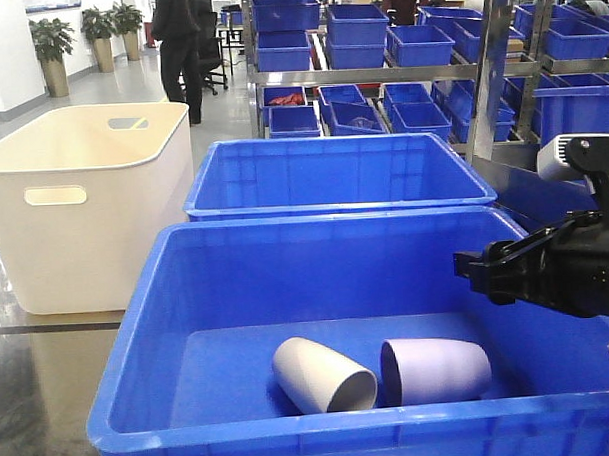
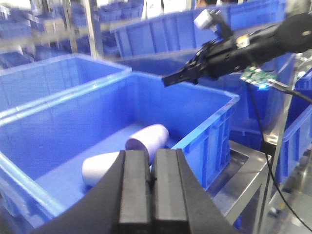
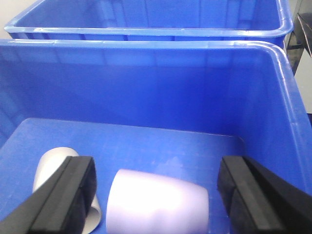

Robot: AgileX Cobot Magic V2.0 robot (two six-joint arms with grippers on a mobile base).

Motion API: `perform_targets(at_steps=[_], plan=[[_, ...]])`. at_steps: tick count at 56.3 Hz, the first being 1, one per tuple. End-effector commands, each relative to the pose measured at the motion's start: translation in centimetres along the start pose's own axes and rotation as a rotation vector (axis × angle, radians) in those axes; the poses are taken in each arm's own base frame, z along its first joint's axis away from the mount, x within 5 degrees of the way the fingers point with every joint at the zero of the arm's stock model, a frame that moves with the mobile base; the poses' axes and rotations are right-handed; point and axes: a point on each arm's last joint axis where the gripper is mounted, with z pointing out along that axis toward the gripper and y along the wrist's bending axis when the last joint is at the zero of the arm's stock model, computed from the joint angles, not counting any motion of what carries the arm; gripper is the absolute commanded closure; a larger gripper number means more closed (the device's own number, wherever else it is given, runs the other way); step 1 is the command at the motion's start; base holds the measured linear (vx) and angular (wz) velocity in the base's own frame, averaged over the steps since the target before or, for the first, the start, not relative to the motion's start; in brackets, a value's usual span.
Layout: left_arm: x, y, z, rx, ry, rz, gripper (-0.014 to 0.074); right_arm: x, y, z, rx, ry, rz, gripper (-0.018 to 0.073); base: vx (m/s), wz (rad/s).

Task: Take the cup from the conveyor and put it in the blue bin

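Two cups lie on their sides on the floor of the blue bin (image 1: 324,223): a white cup (image 1: 323,375) and a lavender cup (image 1: 437,370). My right gripper (image 1: 474,270) hangs open above the bin's right side. In the right wrist view the lavender cup (image 3: 158,202) lies below the wide-open right gripper (image 3: 156,168), apart from both fingers, with the white cup (image 3: 51,165) partly behind the left finger. The left gripper (image 2: 151,156) is shut on nothing, in front of the bin (image 2: 204,124) and both cups. The conveyor is out of view.
A second large blue crate (image 1: 338,172) stands right behind the bin. A cream-white tub (image 1: 83,196) sits to the left. Steel shelving with small blue bins (image 1: 418,44) fills the back, and a person (image 1: 183,42) stands there. A steel frame (image 2: 243,170) borders the bin.
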Motion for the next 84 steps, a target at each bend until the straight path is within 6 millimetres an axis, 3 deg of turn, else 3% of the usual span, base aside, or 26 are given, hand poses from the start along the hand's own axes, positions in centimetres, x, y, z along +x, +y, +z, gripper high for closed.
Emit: perform_targets(at_steps=[1,10,24,36,45,51,57,70,74,84], plan=[[-1.3,-0.3,-1.3,-0.026,-0.115,0.002,0.0603,-2.1,0.2,-1.5,-0.001,-0.139,-0.004,-0.0022,0.0,0.0],[-1.3,-0.5,-2.4,-0.057,-0.132,0.061,0.0603,-2.1,0.2,-1.5,-0.001,-0.139,-0.004,-0.0022,0.0,0.0],[-0.6,0.2,-2.0,-0.114,-0.145,0.047,0.0603,-2.1,0.2,-1.5,-0.001,-0.139,-0.004,-0.0022,0.0,0.0],[4.9,2.7,-1.5,-0.316,-0.274,-0.136,0.0603,-2.1,0.2,-1.5,-0.001,-0.139,-0.004,-0.0022,0.0,0.0],[9.7,3.1,-2.5,-0.423,-0.389,0.062,0.0603,-2.1,0.2,-1.5,-0.001,-0.139,-0.004,-0.0022,0.0,0.0],[12.8,3.2,-2.9,-0.497,-0.34,0.195,0.0603,-2.1,0.2,-1.5,-0.001,-0.139,-0.004,-0.0022,0.0,0.0],[15.3,3.6,-2.9,-0.573,-0.284,0.188,0.0603,-2.1,0.2,-1.5,-0.001,-0.139,-0.004,-0.0022,0.0,0.0],[21.7,5.0,-2.0,-0.682,-0.242,-0.005,0.0603,-2.1,0.2,-1.5,-0.001,-0.139,-0.004,-0.0022,0.0,0.0],[22.2,5.1,-2.0,-0.704,-0.18,-0.094,0.0603,-2.1,0.2,-1.5,-0.001,-0.138,-0.004,-0.0022,0.0,0.0],[22.2,5.3,-2.2,-0.757,-0.178,-0.098,0.0603,-2.1,0.2,-1.4,-0.001,-0.138,-0.003,-0.0022,0.0,0.0]])
